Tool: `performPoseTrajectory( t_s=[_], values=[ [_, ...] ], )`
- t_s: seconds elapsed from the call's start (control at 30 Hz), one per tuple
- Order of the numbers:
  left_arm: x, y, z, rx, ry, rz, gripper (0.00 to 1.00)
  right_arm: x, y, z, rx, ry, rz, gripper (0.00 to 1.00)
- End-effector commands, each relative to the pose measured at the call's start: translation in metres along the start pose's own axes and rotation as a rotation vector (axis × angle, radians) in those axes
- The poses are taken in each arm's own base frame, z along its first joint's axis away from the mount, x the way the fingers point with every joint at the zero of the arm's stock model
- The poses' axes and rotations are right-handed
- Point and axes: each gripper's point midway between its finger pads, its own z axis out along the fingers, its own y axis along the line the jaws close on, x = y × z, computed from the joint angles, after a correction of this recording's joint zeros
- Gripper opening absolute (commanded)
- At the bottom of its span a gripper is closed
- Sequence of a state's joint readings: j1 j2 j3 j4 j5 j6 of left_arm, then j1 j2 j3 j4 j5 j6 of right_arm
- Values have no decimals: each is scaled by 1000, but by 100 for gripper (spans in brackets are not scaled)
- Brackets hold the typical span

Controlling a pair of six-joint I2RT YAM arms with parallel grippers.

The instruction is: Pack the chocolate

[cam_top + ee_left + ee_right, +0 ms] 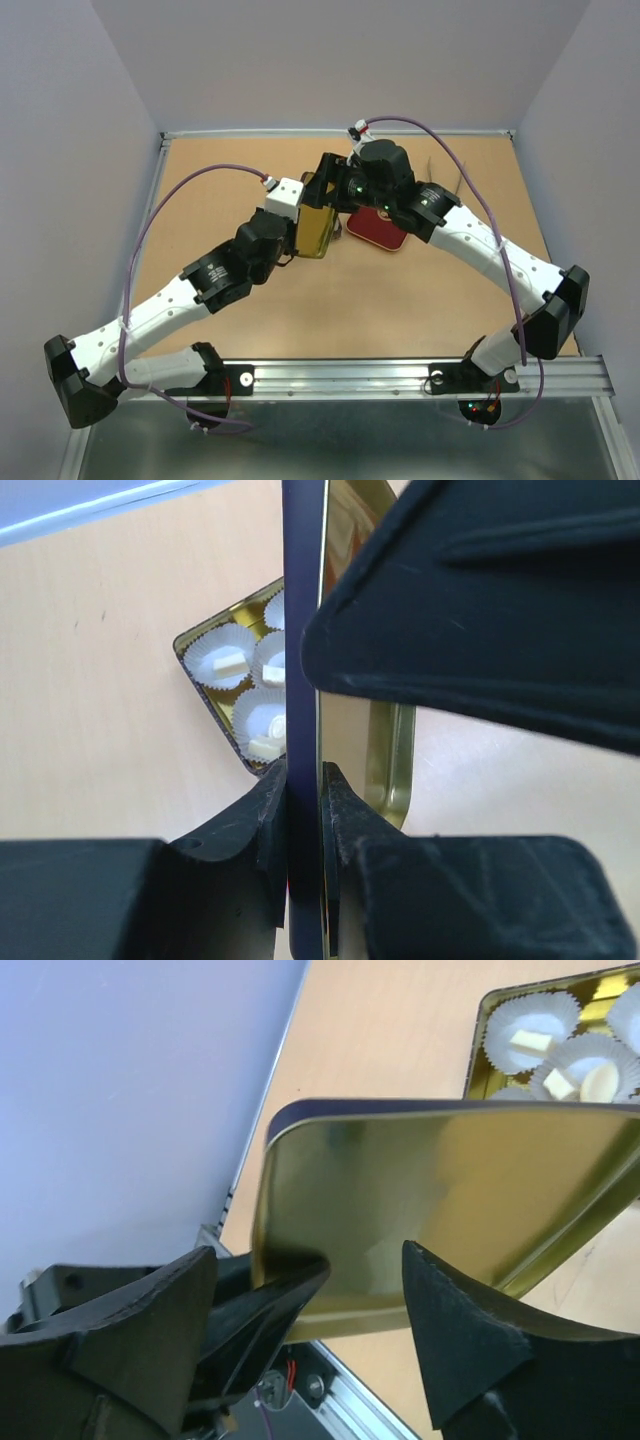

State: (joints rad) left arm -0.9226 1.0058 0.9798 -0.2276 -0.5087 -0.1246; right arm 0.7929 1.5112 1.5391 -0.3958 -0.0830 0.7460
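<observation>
Pale chocolate point(230, 663) lumps sit in white paper cups point(256, 712) inside a gold tin point(192, 648); more chocolate point(531, 1040) shows at the top right of the right wrist view. My left gripper point(303, 776) is shut on the edge of the tin's lid point(304, 630), which is gold inside and dark outside, and holds it on edge above the table. In the top view the lid point(316, 232) hangs between both arms. My right gripper point(310, 1250) is open, its fingers on either side of the lid's far end point(420, 1210) without touching it.
A red, gold-rimmed tray point(378, 230) lies on the brown table point(420, 310), partly under the right wrist. A purple cable point(160, 215) loops over the left side. The metal rail point(400, 375) runs along the near edge, and grey walls close in three sides.
</observation>
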Motion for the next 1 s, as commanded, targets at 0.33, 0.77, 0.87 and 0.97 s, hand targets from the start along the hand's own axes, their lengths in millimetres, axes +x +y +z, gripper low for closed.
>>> performPoseTrajectory(
  t_s=[0.33,0.77,0.87,0.97],
  values=[
    [-31,-17,-11,100,-106,-50,20,-44,32,-9,-28,-155,4,55],
    [-32,-23,-14,115,-118,-48,20,-40,41,2,-63,-142,16,13],
    [-31,-21,-13,103,-117,-50,21,-37,38,3,-56,-137,28,0],
    [-32,-19,-13,90,-119,-69,25,-36,37,2,-56,-135,34,0]
  ],
)
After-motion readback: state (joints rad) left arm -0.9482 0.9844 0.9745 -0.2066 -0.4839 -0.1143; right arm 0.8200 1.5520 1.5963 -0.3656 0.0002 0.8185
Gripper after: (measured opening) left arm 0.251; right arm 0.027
